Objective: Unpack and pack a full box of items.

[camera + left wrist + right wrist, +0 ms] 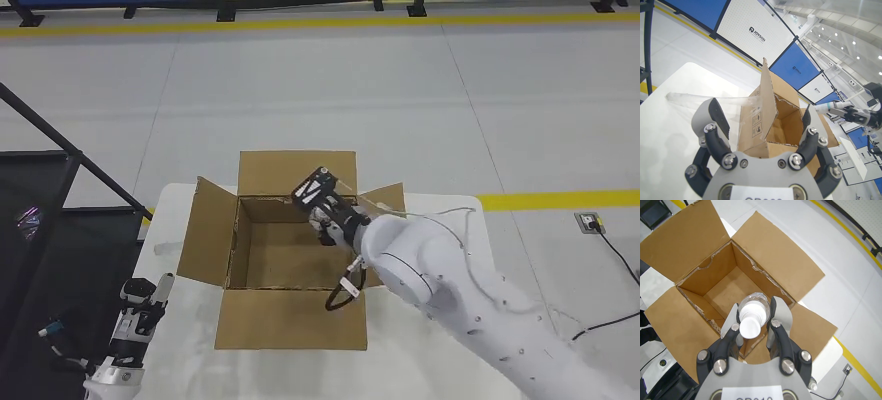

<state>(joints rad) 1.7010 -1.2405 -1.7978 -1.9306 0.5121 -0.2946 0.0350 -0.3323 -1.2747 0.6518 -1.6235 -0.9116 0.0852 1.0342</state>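
Note:
An open cardboard box stands in the middle of the white table, all its flaps folded outward. What shows of its inside is bare. My right gripper hangs above the box's far right corner, shut on a clear bottle with a white cap. From the left wrist view the same bottle sticks out of that gripper beyond the box. My left gripper is open and holds nothing, low over the table by the box's near left corner.
A strip of clear tape juts sideways off the box's left wall. A small white-capped item lies at the table's edge under the right arm. A black frame and netting stand left of the table.

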